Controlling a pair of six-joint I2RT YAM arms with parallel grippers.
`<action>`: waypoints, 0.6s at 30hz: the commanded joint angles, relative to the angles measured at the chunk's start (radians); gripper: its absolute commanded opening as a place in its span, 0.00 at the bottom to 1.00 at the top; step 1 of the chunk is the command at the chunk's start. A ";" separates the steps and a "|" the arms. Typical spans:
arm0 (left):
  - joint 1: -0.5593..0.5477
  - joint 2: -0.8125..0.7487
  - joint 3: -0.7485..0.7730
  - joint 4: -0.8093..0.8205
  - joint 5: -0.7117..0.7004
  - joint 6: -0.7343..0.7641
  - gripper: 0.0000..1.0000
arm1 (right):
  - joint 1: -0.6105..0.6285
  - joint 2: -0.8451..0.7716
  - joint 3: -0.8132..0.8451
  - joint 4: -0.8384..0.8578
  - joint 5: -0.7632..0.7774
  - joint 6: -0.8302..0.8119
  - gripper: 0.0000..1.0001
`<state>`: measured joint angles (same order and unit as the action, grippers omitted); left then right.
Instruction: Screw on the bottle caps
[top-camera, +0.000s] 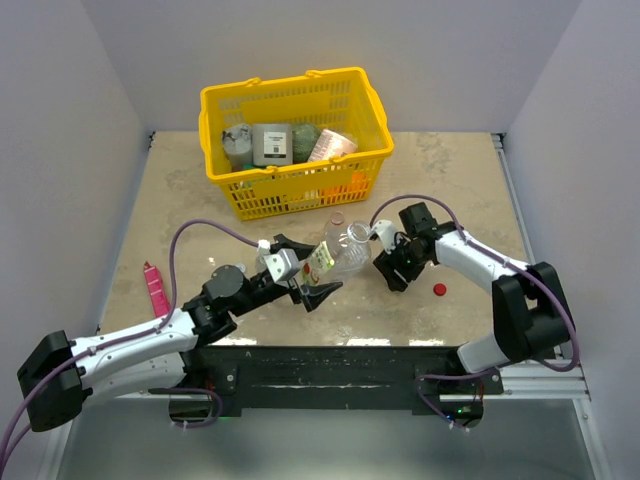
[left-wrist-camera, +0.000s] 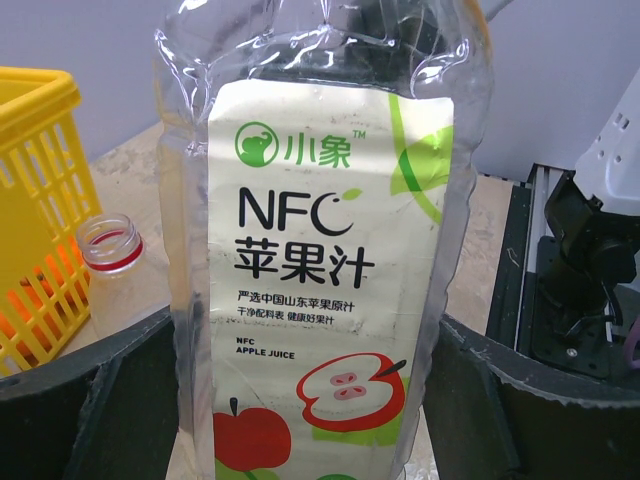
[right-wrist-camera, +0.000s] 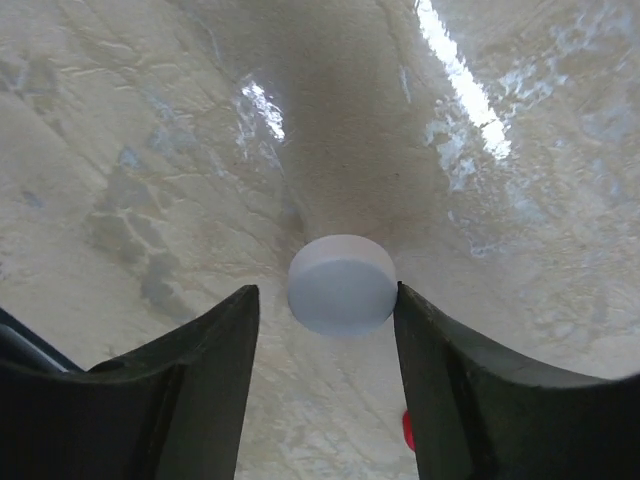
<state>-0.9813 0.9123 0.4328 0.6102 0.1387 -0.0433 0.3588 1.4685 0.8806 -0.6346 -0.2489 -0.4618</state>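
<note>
My left gripper (top-camera: 318, 272) is shut on a clear bottle (top-camera: 343, 254) with a white apple-juice label, holding it tilted with its neck toward the right arm. In the left wrist view the bottle (left-wrist-camera: 320, 250) fills the gap between both fingers (left-wrist-camera: 90, 400); its mouth is out of frame. My right gripper (top-camera: 389, 270) is open and points down at the table. A white cap (right-wrist-camera: 342, 284) sits between its fingertips, touching the right finger (right-wrist-camera: 470, 380), with a gap to the left one. A red cap (top-camera: 439, 290) lies to the right. A second clear bottle (left-wrist-camera: 112, 262) with a red neck ring stands uncapped by the basket.
A yellow basket (top-camera: 372, 105) holding jars and packets stands at the back centre. A pink tube (top-camera: 155, 288) lies at the far left. The red cap's edge shows by my right finger (right-wrist-camera: 408, 430). The black base rail (top-camera: 330, 375) runs along the near edge.
</note>
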 joint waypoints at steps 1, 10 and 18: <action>0.004 0.002 0.053 0.054 0.007 -0.026 0.00 | -0.006 0.003 -0.029 0.095 0.036 -0.015 0.70; 0.004 -0.013 0.063 0.037 0.047 -0.038 0.00 | -0.018 -0.279 0.328 -0.326 -0.170 -0.175 0.83; 0.003 0.063 0.098 0.121 0.076 -0.020 0.00 | 0.028 -0.283 0.357 -0.370 -0.375 -0.063 0.48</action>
<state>-0.9813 0.9413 0.4633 0.6266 0.1883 -0.0673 0.3656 1.0794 1.2541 -0.9119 -0.4877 -0.5774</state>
